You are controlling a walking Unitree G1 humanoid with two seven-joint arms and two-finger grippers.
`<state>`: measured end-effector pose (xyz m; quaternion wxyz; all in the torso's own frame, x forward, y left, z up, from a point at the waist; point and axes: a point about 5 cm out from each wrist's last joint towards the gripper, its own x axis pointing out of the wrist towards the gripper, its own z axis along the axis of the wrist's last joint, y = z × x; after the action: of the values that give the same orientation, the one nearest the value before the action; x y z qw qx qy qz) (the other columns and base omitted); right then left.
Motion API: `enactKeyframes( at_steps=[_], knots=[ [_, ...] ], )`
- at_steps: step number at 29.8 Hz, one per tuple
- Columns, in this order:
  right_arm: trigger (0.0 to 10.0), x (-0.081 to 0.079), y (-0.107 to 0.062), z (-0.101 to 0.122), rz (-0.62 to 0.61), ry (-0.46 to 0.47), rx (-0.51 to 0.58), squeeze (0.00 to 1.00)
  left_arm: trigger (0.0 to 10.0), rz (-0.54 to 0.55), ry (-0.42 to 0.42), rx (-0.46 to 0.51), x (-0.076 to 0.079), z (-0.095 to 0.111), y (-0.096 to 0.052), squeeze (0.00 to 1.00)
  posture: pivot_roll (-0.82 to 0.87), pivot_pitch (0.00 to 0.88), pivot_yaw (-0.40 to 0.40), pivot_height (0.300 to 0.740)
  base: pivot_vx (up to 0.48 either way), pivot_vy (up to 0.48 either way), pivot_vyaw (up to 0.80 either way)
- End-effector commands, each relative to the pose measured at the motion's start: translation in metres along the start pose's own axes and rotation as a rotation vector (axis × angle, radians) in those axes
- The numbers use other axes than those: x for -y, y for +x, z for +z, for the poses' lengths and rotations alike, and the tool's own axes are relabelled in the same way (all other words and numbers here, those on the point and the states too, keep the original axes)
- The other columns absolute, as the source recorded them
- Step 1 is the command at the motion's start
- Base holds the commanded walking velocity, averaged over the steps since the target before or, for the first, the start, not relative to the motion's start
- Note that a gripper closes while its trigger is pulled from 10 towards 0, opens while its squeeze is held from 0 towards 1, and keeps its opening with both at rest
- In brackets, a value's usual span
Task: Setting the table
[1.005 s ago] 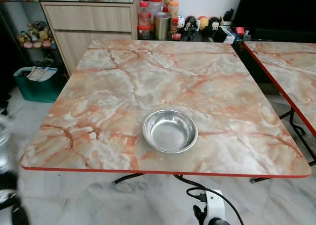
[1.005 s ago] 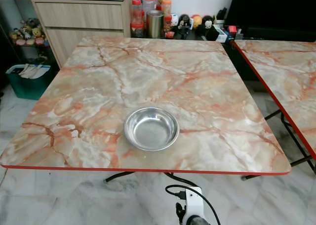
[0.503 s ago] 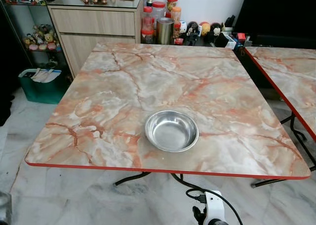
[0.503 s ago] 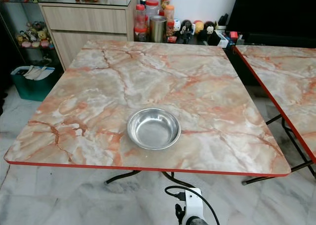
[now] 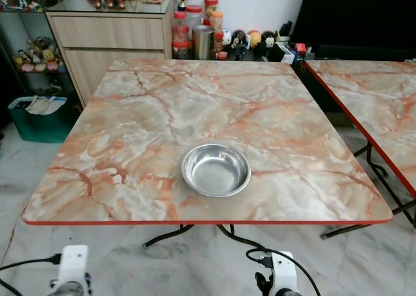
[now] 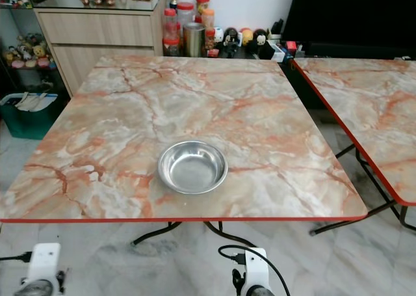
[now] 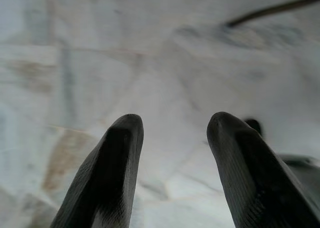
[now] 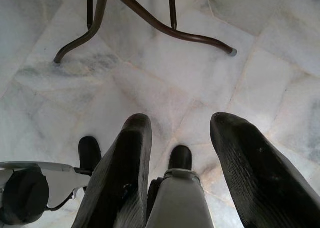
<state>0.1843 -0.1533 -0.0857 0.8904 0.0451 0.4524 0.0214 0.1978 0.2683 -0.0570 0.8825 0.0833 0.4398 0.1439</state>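
Fingers of both grippers spread apart, seemingly empty, over floor.

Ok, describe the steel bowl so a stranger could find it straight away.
Start at the square marble-patterned table with the red edge, in front of the wooden cabinet. The steel bowl sits near the table's front edge, about midway along it. It is round, shiny and empty, with nothing else on that tabletop.

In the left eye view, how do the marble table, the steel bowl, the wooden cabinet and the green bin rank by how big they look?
1. marble table
2. wooden cabinet
3. steel bowl and green bin: look alike; the bin is farther, so unsure.
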Motion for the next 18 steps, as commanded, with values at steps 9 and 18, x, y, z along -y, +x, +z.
enactKeyframes(
  at_steps=[9,18],
  knots=[
    [10.0,0.007,0.0,0.002,-0.015,-0.003,-0.003,0.0,10.0,-0.095,-0.01,-0.038,0.035,-0.009,-0.003,0.0,0.03,0.0,-0.049,0.74,0.0,0.0,0.0],
    [10.0,0.011,-0.001,0.002,-0.032,0.006,-0.002,0.0,10.0,-0.093,-0.008,-0.046,0.042,-0.011,-0.004,0.0,0.01,0.0,-0.046,0.74,0.0,-0.36,0.0]
  ],
)
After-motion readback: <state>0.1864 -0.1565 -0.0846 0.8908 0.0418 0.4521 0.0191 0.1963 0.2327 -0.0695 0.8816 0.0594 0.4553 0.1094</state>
